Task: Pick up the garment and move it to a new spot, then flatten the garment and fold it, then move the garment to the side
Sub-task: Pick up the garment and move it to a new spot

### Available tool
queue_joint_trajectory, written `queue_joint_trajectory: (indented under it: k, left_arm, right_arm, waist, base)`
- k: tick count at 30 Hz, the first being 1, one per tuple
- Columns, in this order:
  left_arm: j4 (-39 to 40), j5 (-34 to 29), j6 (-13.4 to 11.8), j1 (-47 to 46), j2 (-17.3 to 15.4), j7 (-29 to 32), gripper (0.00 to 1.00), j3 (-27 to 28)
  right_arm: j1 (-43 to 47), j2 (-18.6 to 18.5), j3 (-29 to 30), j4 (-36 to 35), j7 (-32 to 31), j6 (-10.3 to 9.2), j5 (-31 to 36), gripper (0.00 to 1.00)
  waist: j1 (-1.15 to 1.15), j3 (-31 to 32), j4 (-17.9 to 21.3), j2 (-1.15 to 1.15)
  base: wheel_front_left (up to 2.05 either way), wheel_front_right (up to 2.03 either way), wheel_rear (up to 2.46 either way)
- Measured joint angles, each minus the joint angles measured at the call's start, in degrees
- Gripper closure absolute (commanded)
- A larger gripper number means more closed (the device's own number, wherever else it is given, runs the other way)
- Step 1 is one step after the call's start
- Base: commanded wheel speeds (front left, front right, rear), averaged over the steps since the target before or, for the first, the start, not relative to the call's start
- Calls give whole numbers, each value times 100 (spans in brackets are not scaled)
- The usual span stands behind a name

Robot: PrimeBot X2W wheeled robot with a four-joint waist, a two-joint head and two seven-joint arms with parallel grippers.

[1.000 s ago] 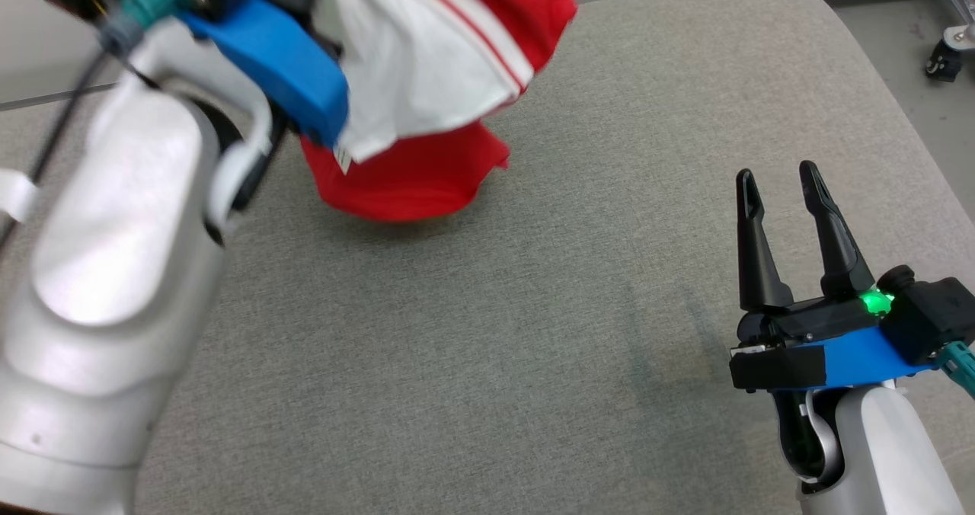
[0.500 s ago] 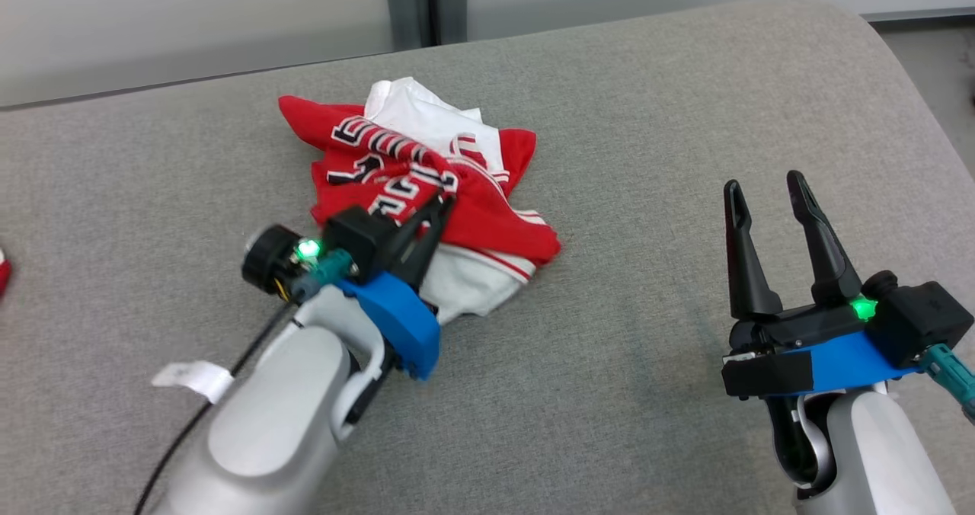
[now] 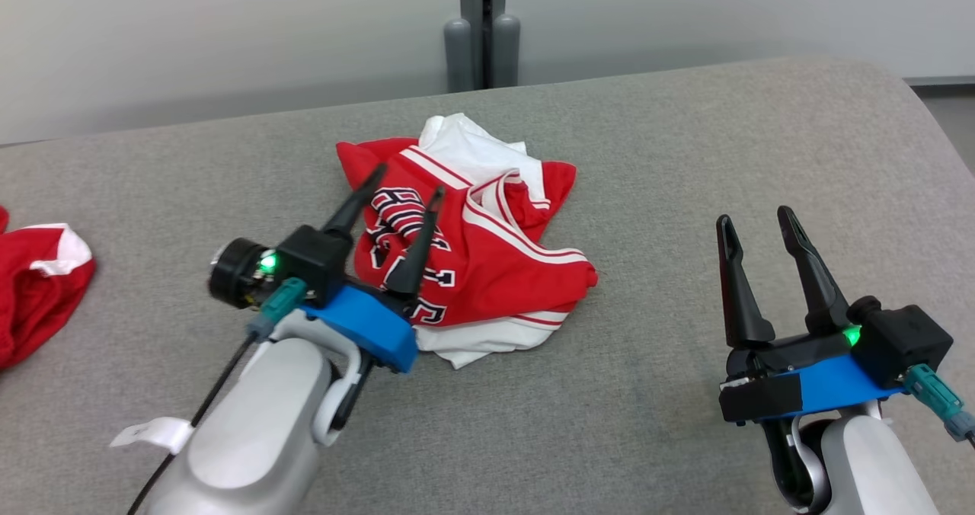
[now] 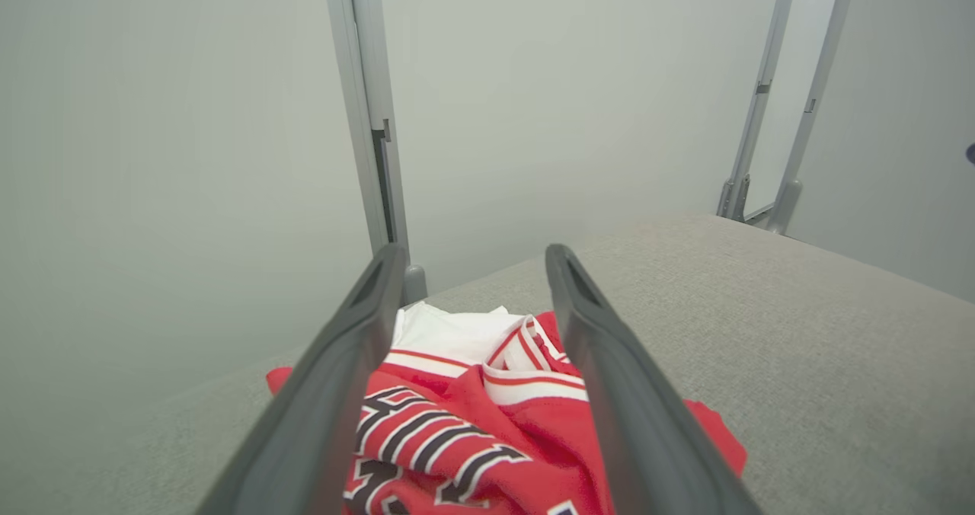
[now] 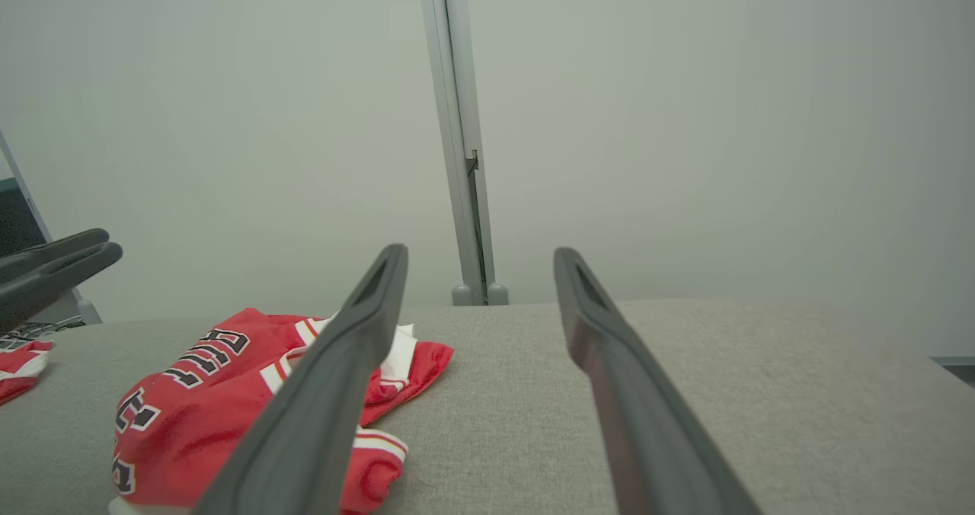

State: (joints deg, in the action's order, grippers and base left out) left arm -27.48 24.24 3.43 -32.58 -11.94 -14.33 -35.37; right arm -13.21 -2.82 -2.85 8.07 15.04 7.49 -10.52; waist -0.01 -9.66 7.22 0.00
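Note:
The garment (image 3: 487, 263) is a red and white jersey with black lettering, lying crumpled in a heap on the grey padded surface (image 3: 670, 172). My left gripper (image 3: 407, 178) hangs just above its near-left part, fingers spread and nothing between them. In the left wrist view the garment (image 4: 465, 423) lies below and between the open fingers (image 4: 335, 393). My right gripper (image 3: 752, 220) stands open over bare surface well to the right of the heap. In the right wrist view the garment (image 5: 190, 416) lies at the lower left, partly behind one finger.
Another red and white cloth (image 3: 38, 286) lies at the far left edge of the surface. A grey post (image 3: 480, 27) and a pale wall stand behind the back edge. The surface rounds off at the right (image 3: 914, 119).
The left gripper carried the garment down from mid-air, set it on the surface, then opened and let go of it. The head camera has tilted up. The right gripper has stayed open.

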Motion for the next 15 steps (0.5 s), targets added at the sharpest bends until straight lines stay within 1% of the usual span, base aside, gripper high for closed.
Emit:
queue_joint_trajectory:
  k: [5,8,11,15]
  left_arm:
    - [250,34,-249,300,-265,-57,0,453]
    - [565,14,-377,556,-404,-66,0,789]
    - [961,-79,-513,882,-481,-66,0,1171]
    - [1410,-246,-594,1367,-509,-66,0,1644]
  right_arm:
    - [72,2,59,42,0,0,33,0]
    - [87,3,116,54,0,0,40,0]
    - [123,1,178,87,0,0,58,0]
    - [145,2,203,125,0,0,80,0]
  waist:
    - [0,121,-185,0]
    - [0,169,-304,0]
    - [0,194,-407,0]
    - [0,232,-543,0]
  base:
    - [0,0,0]
    - [0,0,0]
    - [0,0,0]
    - [0,0,0]
